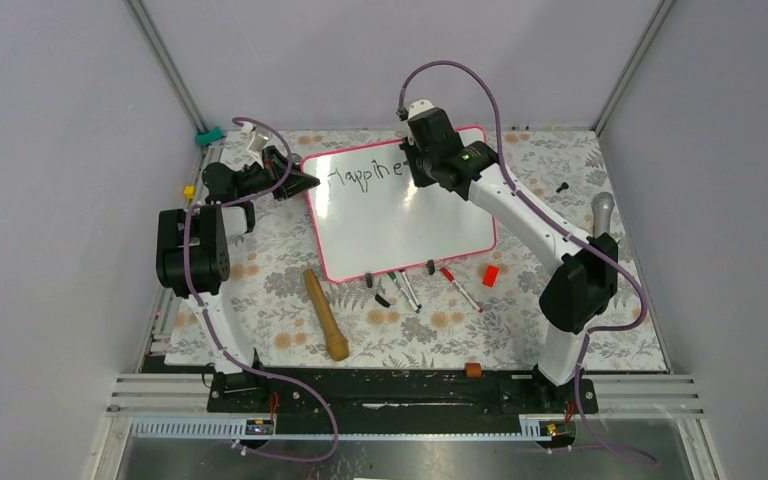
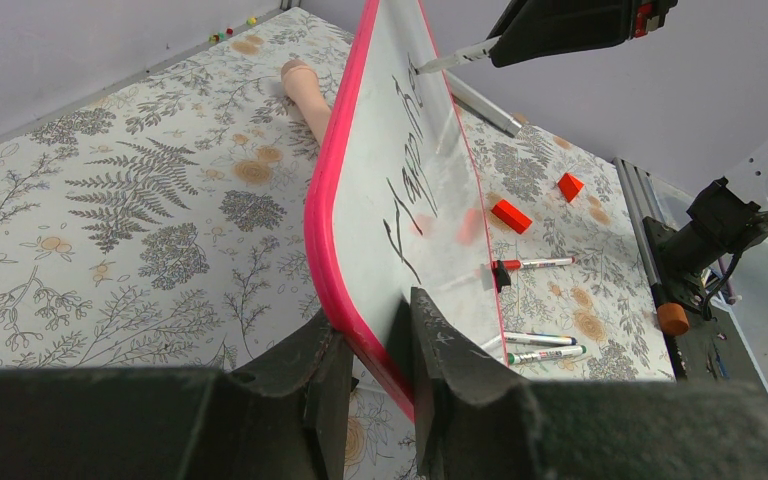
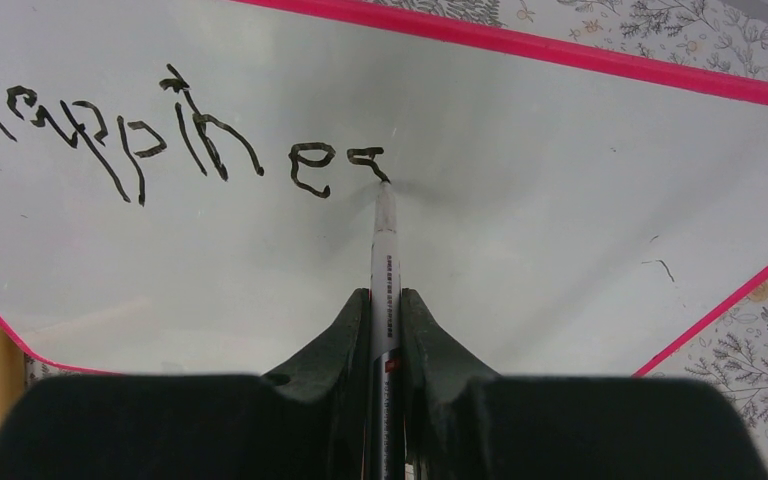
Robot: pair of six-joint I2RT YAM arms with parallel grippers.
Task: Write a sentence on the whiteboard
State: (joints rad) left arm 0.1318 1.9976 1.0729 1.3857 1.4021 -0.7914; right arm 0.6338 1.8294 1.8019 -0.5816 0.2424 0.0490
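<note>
In the top view the whiteboard (image 1: 400, 225) is held tilted over the middle of the floral desk (image 1: 520, 325), slightly turned, with its two black clips on the lower edge. The sentence (image 1: 368, 172) runs along the board's upper part and reads "Happine". The left fingers (image 1: 300, 183) meet the board's left edge from the left of the frame, and the right fingers (image 1: 415, 170) sit over the end of the writing, at upper centre. Below the board lie a wooden stick (image 1: 325, 314), a few loose markers (image 1: 407, 291) and a red block (image 1: 490, 275). In the left wrist view the left fingers (image 2: 440, 350), at bottom centre, are clenched on the board's pink frame, one on each face, close to a rounded corner. The whiteboard (image 2: 430, 200) rises from them toward the top of the frame, and a marker (image 2: 455, 58) touches its white face with its tip at upper centre. In the right wrist view the right fingers (image 3: 345, 335), at bottom centre, grip the marker (image 3: 385, 270) by its barrel. Its black tip rests on the whiteboard (image 3: 560, 200) right at the last stroke of the sentence (image 3: 160, 130), which appears upright across the upper left of the frame; the pink frame crosses the top and the right
</note>
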